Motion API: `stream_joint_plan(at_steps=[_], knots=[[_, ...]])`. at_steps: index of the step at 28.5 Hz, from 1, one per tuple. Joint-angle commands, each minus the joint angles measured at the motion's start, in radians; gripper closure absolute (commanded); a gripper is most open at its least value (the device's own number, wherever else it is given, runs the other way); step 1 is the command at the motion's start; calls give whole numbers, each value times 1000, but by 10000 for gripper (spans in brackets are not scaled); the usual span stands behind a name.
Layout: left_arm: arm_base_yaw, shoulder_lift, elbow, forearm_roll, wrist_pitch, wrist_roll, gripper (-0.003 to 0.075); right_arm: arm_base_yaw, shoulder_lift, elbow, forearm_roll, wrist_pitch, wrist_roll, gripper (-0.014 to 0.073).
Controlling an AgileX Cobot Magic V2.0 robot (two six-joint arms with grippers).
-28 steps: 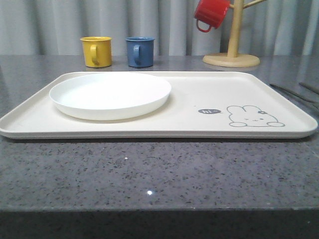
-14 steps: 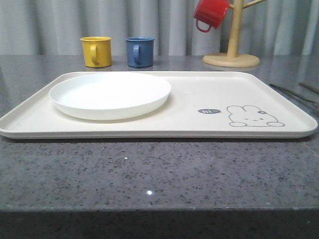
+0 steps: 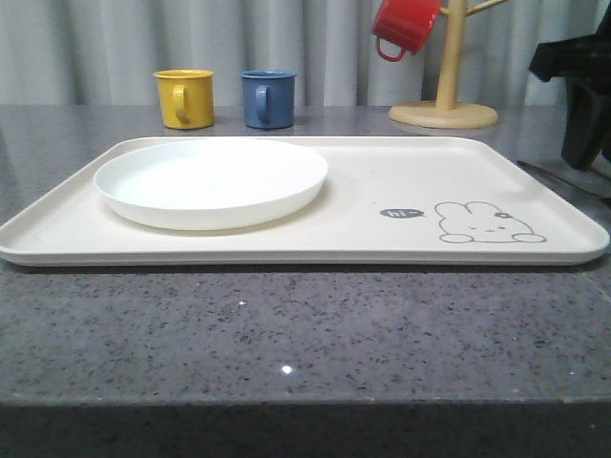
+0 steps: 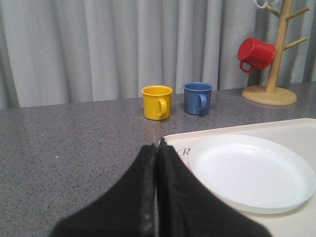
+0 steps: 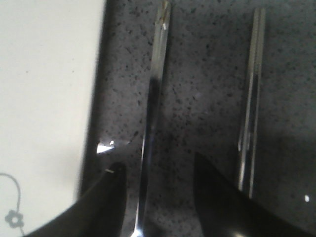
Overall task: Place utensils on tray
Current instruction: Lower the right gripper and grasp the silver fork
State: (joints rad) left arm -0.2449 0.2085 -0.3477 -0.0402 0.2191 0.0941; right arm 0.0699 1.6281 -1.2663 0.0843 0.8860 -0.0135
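Note:
The cream tray [image 3: 382, 243] with the bunny drawing lies across the table. Off its right rim, slim steel utensils [image 3: 563, 179] rest on the grey counter. In the right wrist view my right gripper [image 5: 158, 170] is open and low over the counter. One shiny utensil handle [image 5: 152, 98] runs between its fingers, untouched, and I cannot tell which utensil it is. The pair of flat chopsticks [image 5: 252, 98] lies just outside one finger. The tray's edge [image 5: 49, 89] is on the other side. My left gripper [image 4: 157, 147] is shut and holds nothing, at the tray's near left corner [image 4: 174, 140].
A round white plate [image 3: 210, 181] sits on the tray's left half. Yellow [image 3: 184, 97] and blue [image 3: 267, 98] mugs stand behind the tray. A wooden mug tree [image 3: 444, 105] with a red mug [image 3: 403, 26] stands at the back right. My right arm [image 3: 584, 95] hangs at the right edge.
My right arm has come into the front view at the right edge, over the utensils beside the tray. Tray, plate and mugs have not moved.

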Motion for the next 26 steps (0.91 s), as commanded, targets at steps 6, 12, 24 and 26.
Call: stream_joint_plan(at_steps=[6, 12, 24, 26], knots=[[0, 9, -26, -9, -85, -10, 738, 1, 31, -46, 31, -51, -9, 246], [0, 9, -26, -9, -85, -10, 738, 1, 38, -46, 31, -54, -9, 355], [0, 9, -26, -9, -85, -10, 738, 1, 35, -46, 31, -36, -9, 613], [0, 9, -26, -9, -85, -10, 738, 1, 28, -47, 31, -32, -8, 610]])
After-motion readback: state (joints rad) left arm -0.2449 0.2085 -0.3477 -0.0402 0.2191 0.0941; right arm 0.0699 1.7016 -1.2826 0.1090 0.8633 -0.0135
